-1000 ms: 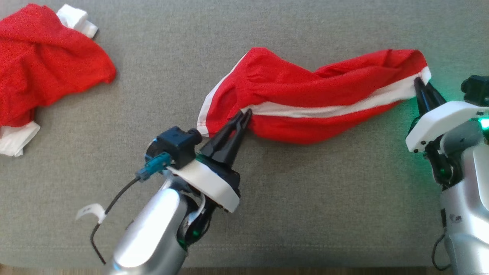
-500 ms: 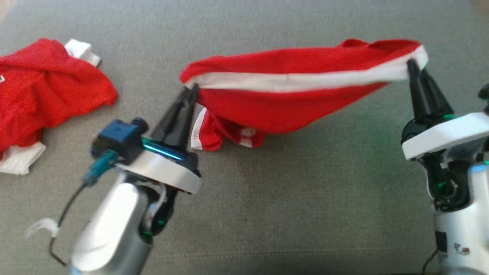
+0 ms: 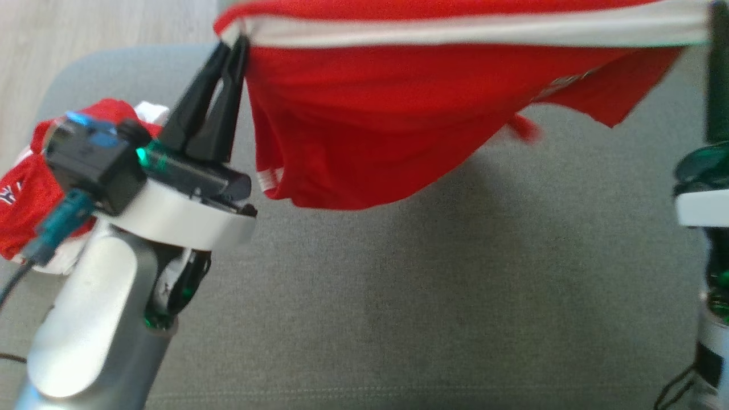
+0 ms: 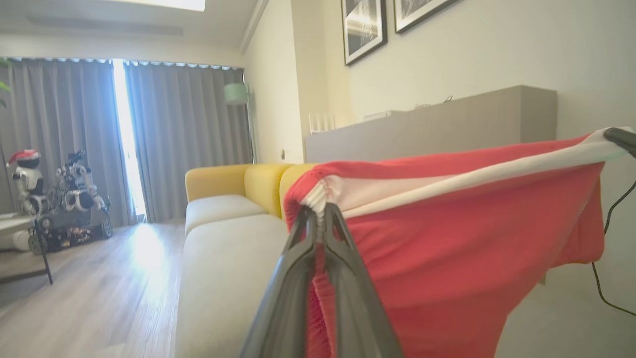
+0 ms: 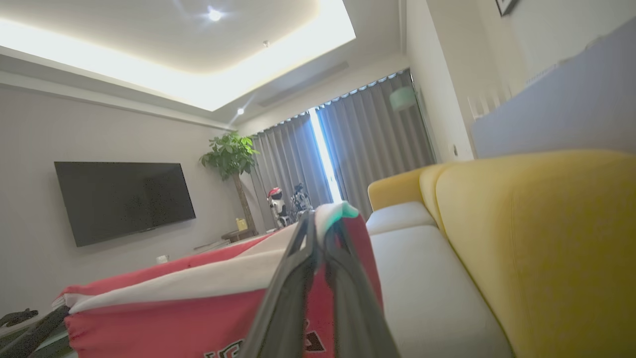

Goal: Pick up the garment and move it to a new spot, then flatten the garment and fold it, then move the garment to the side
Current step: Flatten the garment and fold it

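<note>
Sofa [image 3: 455, 296]: grey seat across the middle and lower frame of the head view.
Garment [image 3: 398, 114]: red with a white band, stretched along the top of the frame between the two end effectors. Its body sags below the band and hangs clear of the sofa, with a loose corner at the upper right.
Second garment [image 3: 17, 199]: red and white heap at the left edge, partly behind the left arm and apart from the held one.
Left end effector [image 3: 234, 45]: upper left; fingers pinched together on the gathered left end of the band.
Right end effector [image 5: 320, 223]: far right edge of the head view; fingers closed on the band's other end.
Step in hand: judged the first; the garment is picked up and held aloft for the move to a new spot, not yet laid down.
Next move: probably lower both ends together over the sofa with the band taut, so the hanging body lands first and spreads without bunching.
</note>
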